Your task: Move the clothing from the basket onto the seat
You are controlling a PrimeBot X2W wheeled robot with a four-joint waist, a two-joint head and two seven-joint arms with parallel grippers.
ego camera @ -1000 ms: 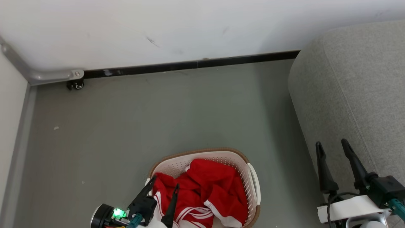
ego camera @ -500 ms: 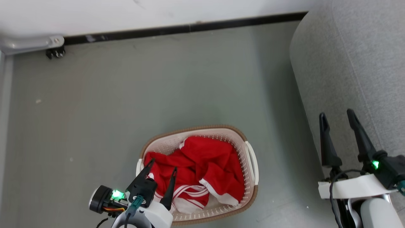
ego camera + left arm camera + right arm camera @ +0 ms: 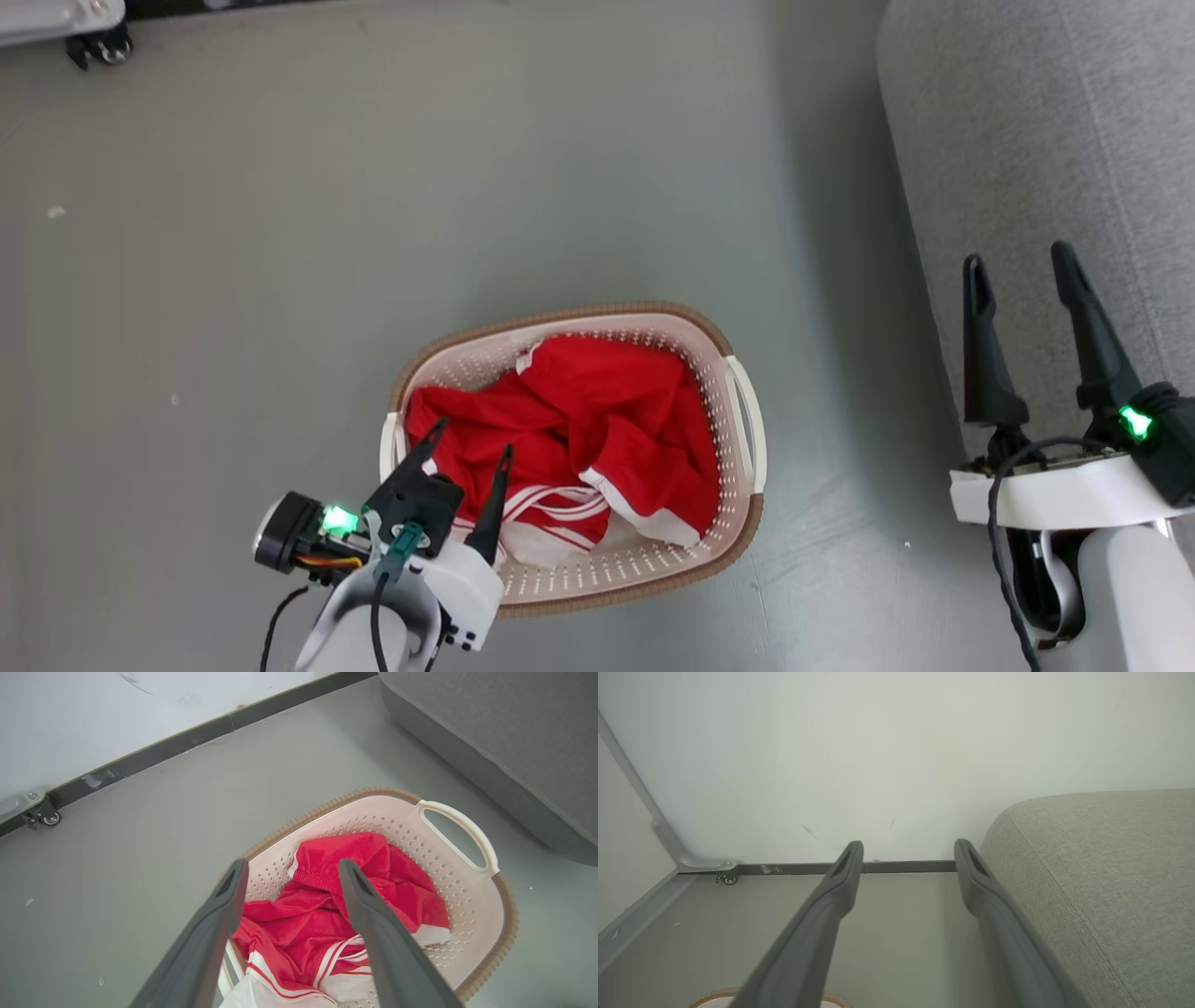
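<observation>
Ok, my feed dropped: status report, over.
Left claw open over the clothing, holding nothing. Right claw open by the seat. Clothing lies in the basket. Nothing seen blocking.

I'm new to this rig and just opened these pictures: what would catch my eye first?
The bright red clothing heaped in the cream basket on the grey floor, low in the middle of the head view, stands out at once. The left claw hovers open above its near left side; the grey seat rises at right, the right claw open before it.
</observation>
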